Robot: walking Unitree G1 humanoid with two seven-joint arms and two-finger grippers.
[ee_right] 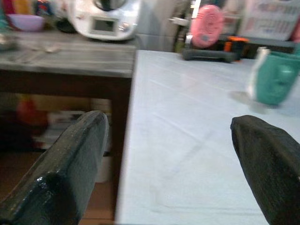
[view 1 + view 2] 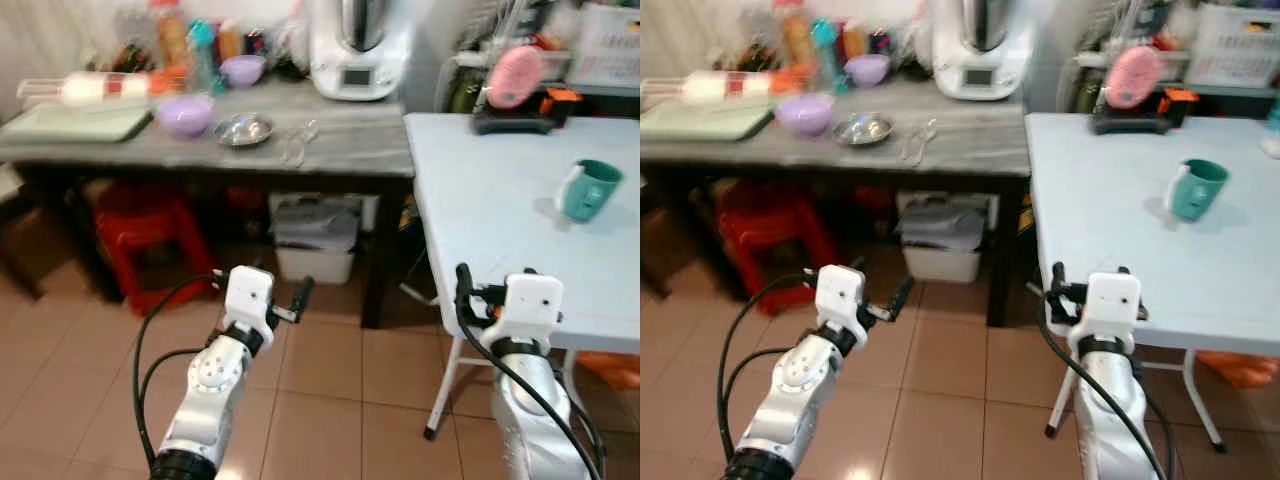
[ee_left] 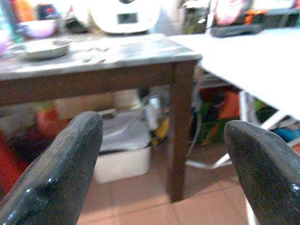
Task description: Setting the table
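Teal mug (image 2: 588, 189) sits upright on the white table (image 2: 480, 210), far-right part of the top, handle side toward the robot's left; also seen in R wrist view (image 1: 276, 77), nothing touching it. White table stands to the robot's right, butted beside a grey-topped wooden side table (image 2: 340, 140).

On grey table, L to R: pale green tray (image 2: 75, 122) w/ a rolled item lying at its back edge, purple bowl (image 2: 185, 114), small metal dish (image 2: 243, 129), some metal spoons just beside the dish (blurred). Second purple bowl (image 2: 243, 69) further back among bottles. White kitchen appliance (image 2: 358, 50) w/ display at rear, near the corner by the white table.

Far edge of white table: pink round object (image 2: 515, 76) on a black base; orange bit next to it.

Under grey table: red plastic stool (image 2: 140, 235), white bin w/ grey liner (image 2: 316, 240). Floor = tan tiles.

L gripper (image 3: 164, 173): fingers wide apart, nothing between them; held over floor at about table height, in front of the grey table, pointing toward its leg. R gripper (image 1: 168, 164): fingers also wide apart, empty; at near edge of white table, aimed across the top, mug well apart from it.
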